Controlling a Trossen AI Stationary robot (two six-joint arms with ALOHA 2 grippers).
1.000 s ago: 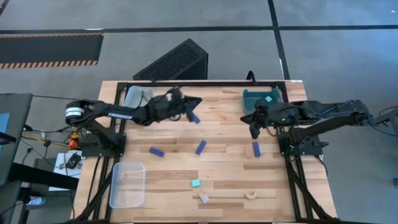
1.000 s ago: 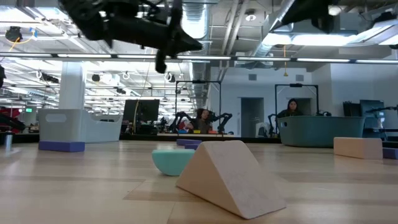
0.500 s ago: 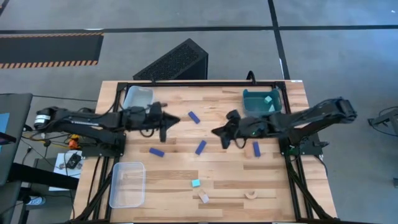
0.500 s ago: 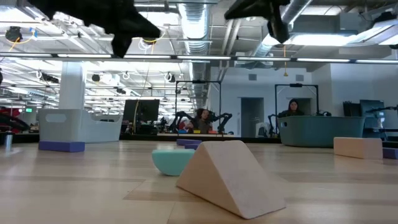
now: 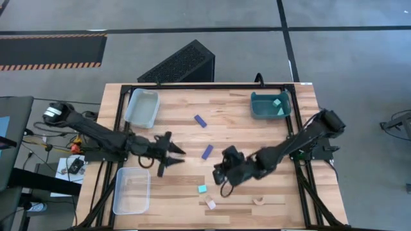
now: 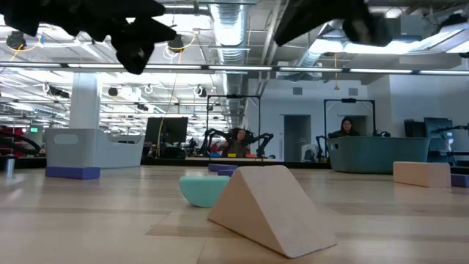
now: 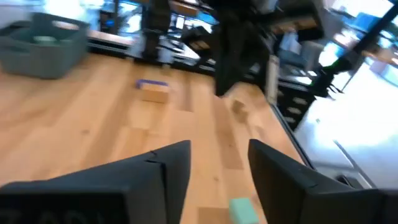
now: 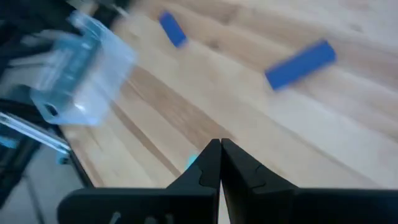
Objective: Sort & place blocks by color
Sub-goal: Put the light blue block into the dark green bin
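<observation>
Blocks lie scattered across the butcher-block table [image 5: 192, 192]: a dark blue bar [image 5: 200, 120] near the far middle, a second blue bar [image 5: 207, 151] at the centre, a light cyan half-round block toward the near edge with a pale tan wedge [image 5: 210, 203] just beside it, and a tan arch-shaped piece [image 5: 259, 201] farther right along the same edge. Another cyan block [image 5: 277, 102] sits inside the teal bin [image 5: 259, 106] at the far right corner. The right gripper [image 5: 226, 176] hangs low over the table between the central blue bar and the cyan half-round block, its fingers pressed together with nothing between them; its wrist camera looks past them to the central blue bar, a third blue bar and a clear bin. The left gripper [image 5: 168, 155] reaches in from the left side, left of the central blue bar, its fingers [image 7: 168, 168] parted and holding nothing. A grey bin [image 5: 142, 106] stands at the far left corner and a clear bin [image 5: 131, 190] at the near left corner. From table height, the tan wedge [image 6: 267, 209] fills the foreground with the cyan half-round block behind it.
</observation>
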